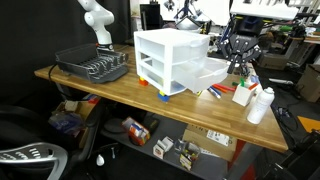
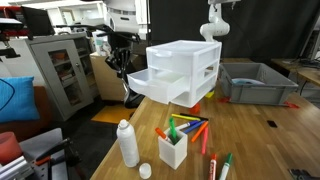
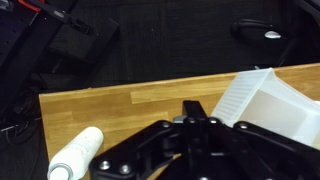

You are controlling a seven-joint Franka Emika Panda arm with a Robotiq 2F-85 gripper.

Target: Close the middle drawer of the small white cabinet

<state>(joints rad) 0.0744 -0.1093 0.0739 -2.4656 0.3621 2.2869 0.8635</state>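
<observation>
The small white cabinet stands on the wooden table and shows in both exterior views. Its middle drawer is pulled well out, empty and translucent white. In the wrist view the drawer's front corner lies at the right. My gripper hangs beyond the open drawer's front, apart from it. In the wrist view its fingers meet at the middle, shut on nothing.
A dark wire dish rack and a grey bin sit past the cabinet. A white bottle and a cup of markers stand near the drawer's side. Loose markers lie there too. The table edge is close.
</observation>
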